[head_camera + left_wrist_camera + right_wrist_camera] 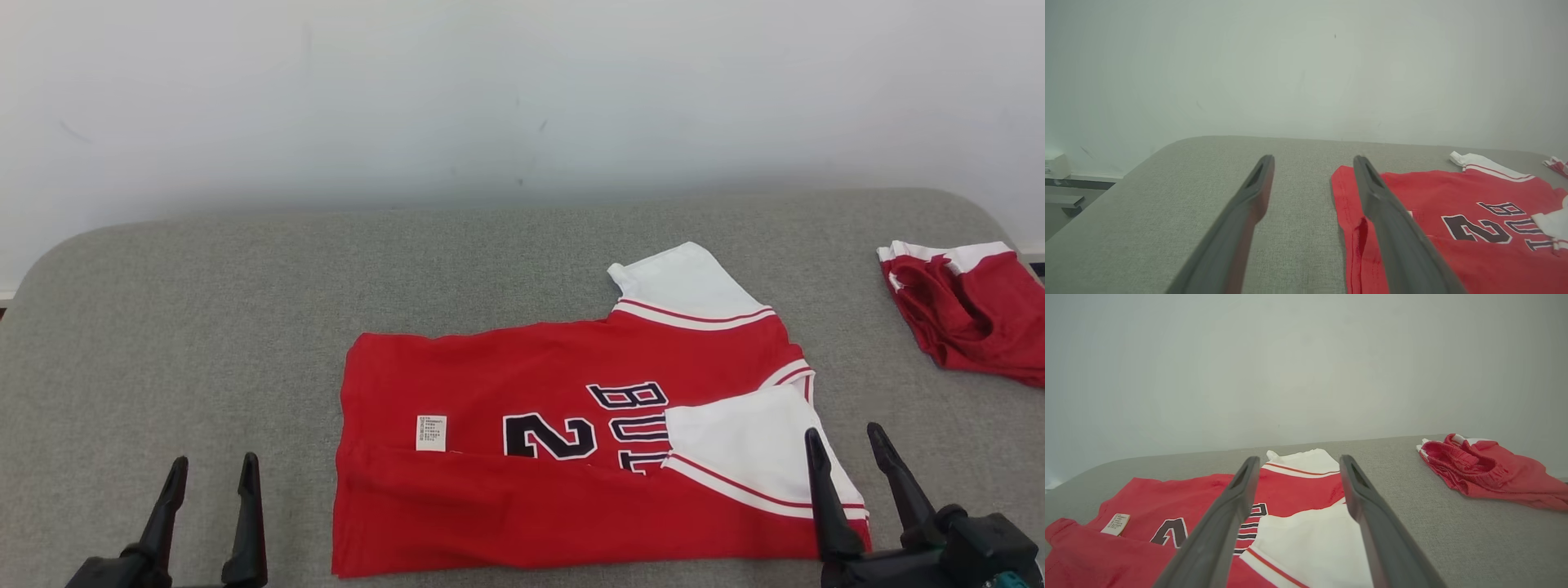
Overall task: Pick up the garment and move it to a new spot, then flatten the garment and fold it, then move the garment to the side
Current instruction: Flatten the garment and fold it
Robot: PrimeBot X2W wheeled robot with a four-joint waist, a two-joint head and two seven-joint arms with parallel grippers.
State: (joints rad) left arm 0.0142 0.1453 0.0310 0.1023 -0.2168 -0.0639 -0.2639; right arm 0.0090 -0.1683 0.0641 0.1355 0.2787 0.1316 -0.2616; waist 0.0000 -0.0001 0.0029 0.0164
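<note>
Seen from the head, the left gripper (214, 461) sits at seven o'clock over the bare grey table (204, 327). Its two dark fingers are spread apart with nothing between them, and it stands clear of the cloth, just off the shirt's left edge.

The red shirt (490, 367) lies flat near the middle of the table, a little toward five o'clock. Its hem end points to nine o'clock and its shoulders to three. The long edge nearest the robot is folded up over the body in a red band, which covers the lower part of the dark number (549, 435). A small white label (431, 433) lies just above that fold, at the number's nine o'clock. The far sleeve (686, 286), white with red stripes, sticks out toward one o'clock. The near sleeve (751, 449) is turned in over the dark lettering (629, 396).

The right gripper (842, 431) is at five o'clock, fingers wide apart and holding nothing. It is over the near sleeve; it does not touch the cloth.

At three o'clock, well apart from the shirt, a crumpled pair of red shorts (971, 310) lies at the table's right edge.
</note>
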